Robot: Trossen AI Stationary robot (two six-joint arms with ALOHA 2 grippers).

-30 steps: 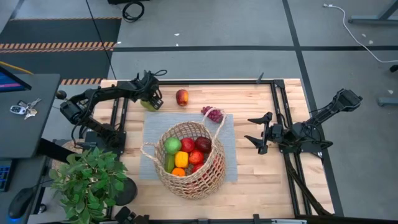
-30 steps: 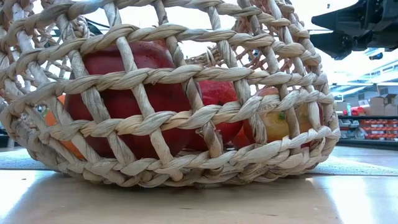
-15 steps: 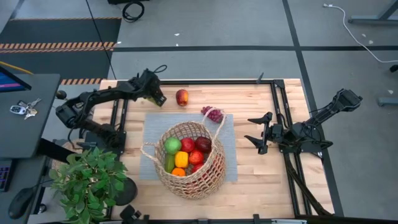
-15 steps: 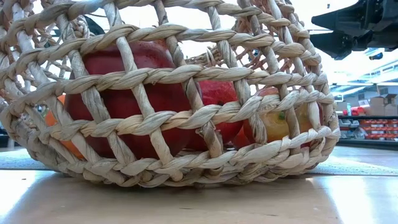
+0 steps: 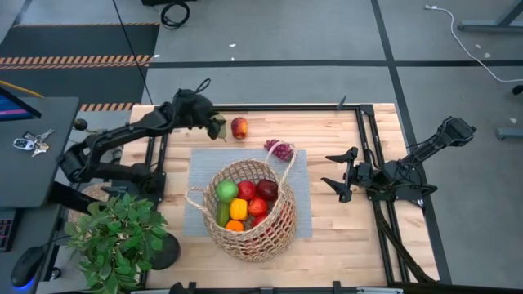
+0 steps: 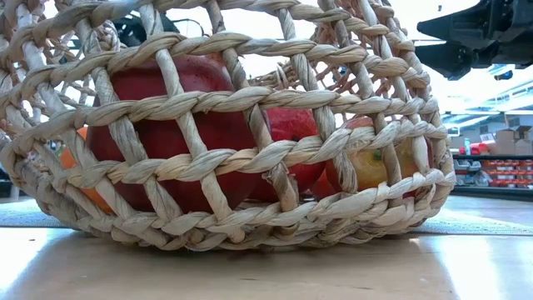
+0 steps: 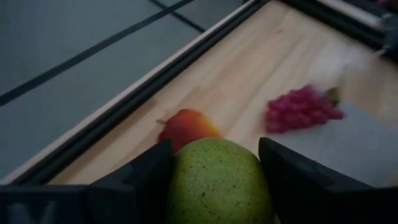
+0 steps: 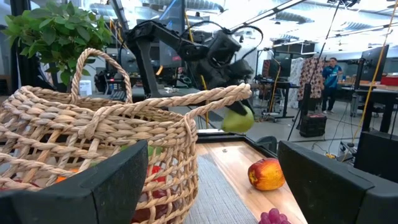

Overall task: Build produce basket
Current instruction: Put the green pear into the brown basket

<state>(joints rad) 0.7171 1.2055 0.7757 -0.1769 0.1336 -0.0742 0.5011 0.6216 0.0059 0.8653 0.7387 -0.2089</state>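
While my left pincer (image 5: 219,126) is clenched on the green pear (image 7: 217,180), I carry it clear of the table (image 5: 343,163) at the far left corner — lifted, I judge, so it can pass over the woven rim without snagging. The pear sits squarely between my two fingers, its broad body filling the gap, which is why the jaws stand fairly wide yet firm. Just ahead of my pincer lies a red-and-yellow apple (image 5: 239,127) on the bare wood, and a little beyond that the purple grapes (image 5: 279,149) rest at the edge of the grey mat (image 5: 200,167); both wait outside. The basket (image 5: 282,216) stands on that mat, nearer the front than my pincer, already holding a green apple, red pieces, a yellow pepper and an orange one. My right pincer (image 5: 333,171) hovers released on the other side of the basket, empty — parked out of the way, I think, so the drop path stays free.
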